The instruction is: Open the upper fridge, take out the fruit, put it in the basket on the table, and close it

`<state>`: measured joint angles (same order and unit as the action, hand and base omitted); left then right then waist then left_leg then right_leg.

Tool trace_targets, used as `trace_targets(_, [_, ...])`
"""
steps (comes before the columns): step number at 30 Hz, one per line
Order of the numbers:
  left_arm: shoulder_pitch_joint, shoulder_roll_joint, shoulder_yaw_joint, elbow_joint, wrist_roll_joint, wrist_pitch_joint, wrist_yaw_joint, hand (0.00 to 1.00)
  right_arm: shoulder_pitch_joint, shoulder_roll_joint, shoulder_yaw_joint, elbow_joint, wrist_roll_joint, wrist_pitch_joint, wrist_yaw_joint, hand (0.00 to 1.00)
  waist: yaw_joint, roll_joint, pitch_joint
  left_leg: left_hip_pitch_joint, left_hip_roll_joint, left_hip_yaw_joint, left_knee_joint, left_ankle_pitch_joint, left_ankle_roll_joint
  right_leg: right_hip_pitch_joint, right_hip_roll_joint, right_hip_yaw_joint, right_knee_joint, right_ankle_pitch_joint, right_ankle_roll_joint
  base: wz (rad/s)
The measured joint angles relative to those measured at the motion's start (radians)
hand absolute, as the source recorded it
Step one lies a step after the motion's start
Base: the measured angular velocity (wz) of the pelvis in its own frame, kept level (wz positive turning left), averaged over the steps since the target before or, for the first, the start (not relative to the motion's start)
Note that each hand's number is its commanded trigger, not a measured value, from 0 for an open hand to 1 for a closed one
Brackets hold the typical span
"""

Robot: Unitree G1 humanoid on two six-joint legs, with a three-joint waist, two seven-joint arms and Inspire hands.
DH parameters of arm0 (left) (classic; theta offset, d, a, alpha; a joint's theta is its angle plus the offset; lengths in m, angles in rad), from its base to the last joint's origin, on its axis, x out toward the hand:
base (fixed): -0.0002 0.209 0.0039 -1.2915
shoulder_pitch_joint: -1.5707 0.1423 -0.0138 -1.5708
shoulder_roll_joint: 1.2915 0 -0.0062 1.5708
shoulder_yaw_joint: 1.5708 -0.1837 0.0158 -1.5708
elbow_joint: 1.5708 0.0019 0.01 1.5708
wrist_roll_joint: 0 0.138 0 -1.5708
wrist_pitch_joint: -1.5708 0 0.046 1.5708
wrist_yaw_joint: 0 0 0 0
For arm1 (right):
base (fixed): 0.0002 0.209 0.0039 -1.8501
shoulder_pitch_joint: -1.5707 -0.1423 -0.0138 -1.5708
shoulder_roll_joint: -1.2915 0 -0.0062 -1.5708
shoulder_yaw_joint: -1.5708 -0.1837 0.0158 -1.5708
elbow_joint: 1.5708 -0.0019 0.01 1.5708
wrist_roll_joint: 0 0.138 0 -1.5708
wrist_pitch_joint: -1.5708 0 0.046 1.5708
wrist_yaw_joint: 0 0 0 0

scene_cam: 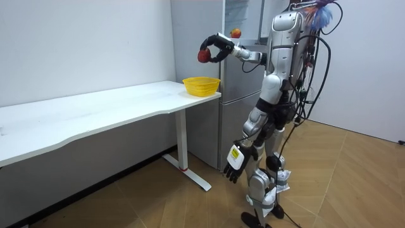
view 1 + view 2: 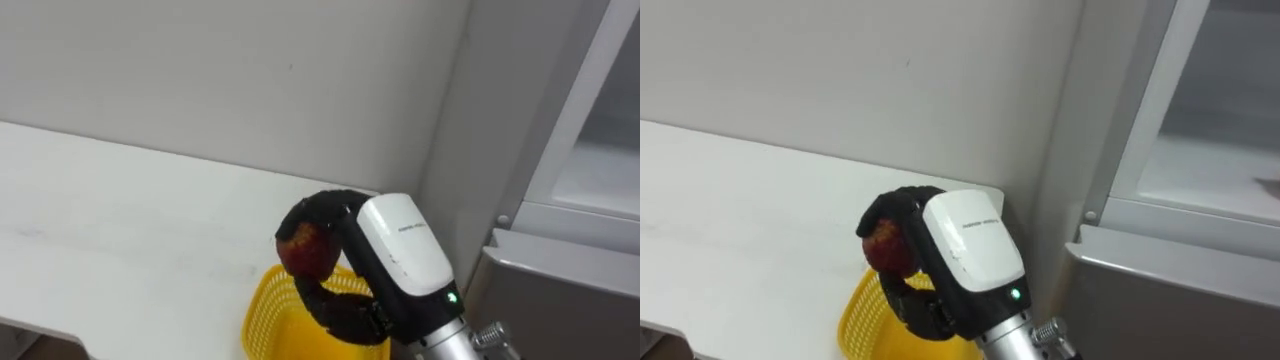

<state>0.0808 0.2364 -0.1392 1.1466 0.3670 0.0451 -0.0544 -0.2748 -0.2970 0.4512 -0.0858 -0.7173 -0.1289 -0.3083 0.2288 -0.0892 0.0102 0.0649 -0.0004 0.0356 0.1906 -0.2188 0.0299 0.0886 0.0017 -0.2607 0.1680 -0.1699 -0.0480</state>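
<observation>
**Left eye view.** We see the right hand (image 2: 400, 250) with its fingers curled tight round a red apple (image 2: 310, 250). It holds the apple above the yellow basket (image 2: 268, 318) at the end of the white table (image 2: 120, 220), presumably to release it there.

**Room view.** The left hand (image 1: 234, 166) hangs by the thigh, fingers loosely apart. Another fruit (image 1: 235, 31) sits on the upper shelf of the open fridge (image 1: 231, 114).

**Right eye view.** The fridge edge stands just beside the arm, and we judge the way down to the basket unobstructed.
</observation>
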Motion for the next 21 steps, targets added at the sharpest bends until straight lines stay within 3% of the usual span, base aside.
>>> trace_targets(5, [0.000, -0.001, -0.001, 0.001, -0.002, 0.000, 0.001, 0.00, 0.000, 0.009, 0.017, 0.064, 0.002, 0.012, 0.006, 1.00, 0.005, 0.006, 0.0039, -0.001, -0.001, -0.006, 0.000, 0.000, 0.000, 0.003, -0.002, -0.014, 0.001, 0.000, 0.000, 0.01])
trace_targets(9, [0.000, -0.002, -0.001, 0.001, -0.001, 0.000, -0.001, 0.00, 0.000, 0.043, 0.018, 0.133, 0.001, 0.022, 0.036, 1.00, 0.005, 0.012, 0.0084, -0.007, -0.002, -0.011, 0.009, 0.000, 0.000, 0.004, -0.003, -0.014, 0.000, 0.000, 0.000, 0.03])
trace_targets(18, [0.000, -0.004, 0.000, -0.025, 0.052, 0.001, -0.009, 0.00, 0.000, 0.046, 0.018, 0.151, 0.000, 0.022, 0.052, 1.00, 0.022, 0.014, 0.0058, -0.020, -0.004, -0.015, 0.015, 0.000, 0.000, -0.005, -0.003, -0.013, 0.001, 0.000, 0.000, 0.00])
trace_targets(19, [0.000, -0.004, 0.000, -0.029, 0.066, 0.001, -0.009, 0.00, 0.000, 0.046, 0.018, 0.151, 0.000, 0.022, 0.052, 0.98, 0.023, 0.014, 0.0051, -0.021, -0.004, -0.017, 0.015, 0.000, 0.000, -0.005, -0.004, -0.014, 0.001, 0.000, 0.000, 0.00])
trace_targets(21, [0.000, -0.004, 0.000, -0.033, 0.077, 0.002, -0.012, 0.00, 0.000, 0.046, 0.018, 0.152, 0.001, 0.022, 0.052, 0.81, 0.023, 0.013, 0.0045, -0.021, -0.005, -0.018, 0.015, 0.000, 0.000, -0.005, -0.004, -0.014, 0.001, 0.000, 0.000, 0.00])
